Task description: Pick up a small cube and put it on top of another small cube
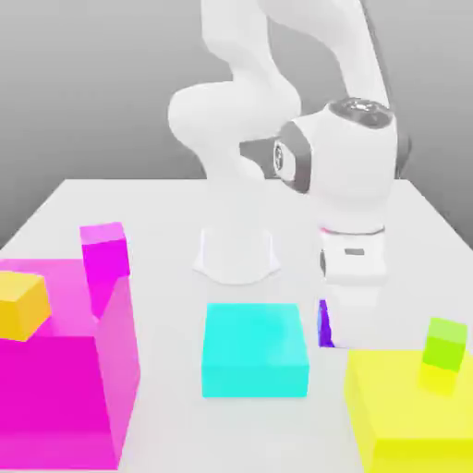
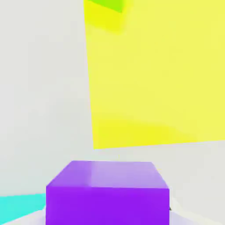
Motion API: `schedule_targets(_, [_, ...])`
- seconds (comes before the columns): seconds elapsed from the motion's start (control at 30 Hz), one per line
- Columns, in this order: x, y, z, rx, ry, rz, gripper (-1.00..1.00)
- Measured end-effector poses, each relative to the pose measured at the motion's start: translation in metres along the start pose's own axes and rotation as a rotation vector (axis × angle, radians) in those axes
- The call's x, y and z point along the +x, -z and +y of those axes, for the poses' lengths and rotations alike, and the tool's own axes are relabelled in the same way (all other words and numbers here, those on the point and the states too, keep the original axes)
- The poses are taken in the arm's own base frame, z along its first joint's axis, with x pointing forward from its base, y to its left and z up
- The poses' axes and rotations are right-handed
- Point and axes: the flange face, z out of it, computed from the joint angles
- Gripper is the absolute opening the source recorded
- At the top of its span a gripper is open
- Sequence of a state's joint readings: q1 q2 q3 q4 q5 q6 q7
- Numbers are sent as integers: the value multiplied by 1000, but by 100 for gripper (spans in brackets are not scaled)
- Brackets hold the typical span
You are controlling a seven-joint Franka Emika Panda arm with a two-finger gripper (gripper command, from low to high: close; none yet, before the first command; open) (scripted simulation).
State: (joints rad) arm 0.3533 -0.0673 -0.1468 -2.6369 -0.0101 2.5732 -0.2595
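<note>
On the white counter (image 1: 166, 212), a flat cyan block (image 1: 256, 349) lies just beside the robot's white hand (image 1: 349, 319), and a large yellow block (image 1: 411, 416) carrying a small lime green cube (image 1: 445, 344) sits on the other side, hemming in the spot. At the exterior view's left stands a big magenta block (image 1: 65, 388) with a small orange-yellow cube (image 1: 22, 305) on it.

The tiny glossy purple cube (image 2: 107, 191) sits between the cyan and yellow blocks, the hand clamped shut on it. The exterior view catches merely a purple sliver (image 1: 324, 325) at the hand's edge; the hand view shows its top and front faces plainly.
</note>
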Motion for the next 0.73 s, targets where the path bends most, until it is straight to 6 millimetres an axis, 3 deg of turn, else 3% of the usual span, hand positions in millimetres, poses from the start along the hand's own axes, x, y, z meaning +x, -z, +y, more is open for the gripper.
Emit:
schedule_targets(0.13, [6,46,89,0,-323,2,-100])
schedule_targets(0.23, [-7,83,158,0,-566,2,-100])
schedule_targets(0.33, [-35,123,225,0,-812,2,-100])
schedule_targets(0.47, [-94,177,304,0,-1140,0,-100])
schedule_targets(0.53, [-99,165,311,1,-1181,-1,-100])
schedule_targets(0.6, [-100,136,312,1,-1189,-1,-100])
schedule_targets(0.63, [-100,128,312,1,-1191,-1,100])
schedule_targets(0.73, [-100,128,312,1,-1191,-1,100])
